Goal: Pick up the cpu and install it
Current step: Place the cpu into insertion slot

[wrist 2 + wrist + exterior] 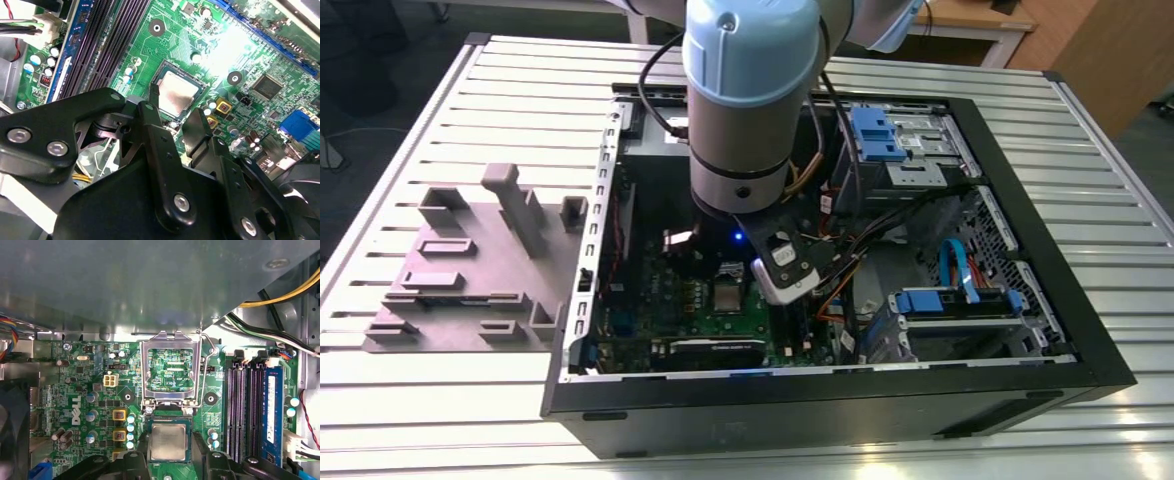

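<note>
The cpu (169, 441) lies flat in its socket on the green motherboard (75, 385). The metal frame (171, 367) stands open so the cpu can fit in. The gripper (174, 112) hangs just above it, fingers (154, 135) apart, holding nothing

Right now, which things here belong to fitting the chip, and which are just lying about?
Part of the job:
small square silvery cpu, sitting in the socket
hinged metal socket frame, standing open
black pincer, open either side of the cpu
green motherboard

Just lying about:
grey plastic tray with raised blocks
blue plastic drive brackets
yellow cable
</note>
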